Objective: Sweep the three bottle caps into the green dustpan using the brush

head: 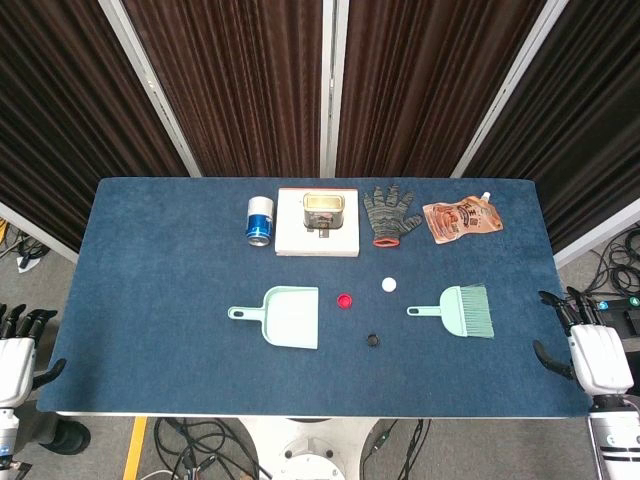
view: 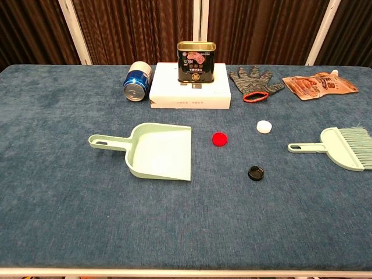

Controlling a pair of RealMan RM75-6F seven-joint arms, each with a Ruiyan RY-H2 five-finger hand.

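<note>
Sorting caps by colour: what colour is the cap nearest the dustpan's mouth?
Red; clearest in the chest view.

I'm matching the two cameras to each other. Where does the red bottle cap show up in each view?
Head view: the red bottle cap lies near centre, just right of the green dustpan.
Chest view: the same cap lies slightly right of centre, right of the dustpan's open edge.
Shared landmark: the green dustpan.
</note>
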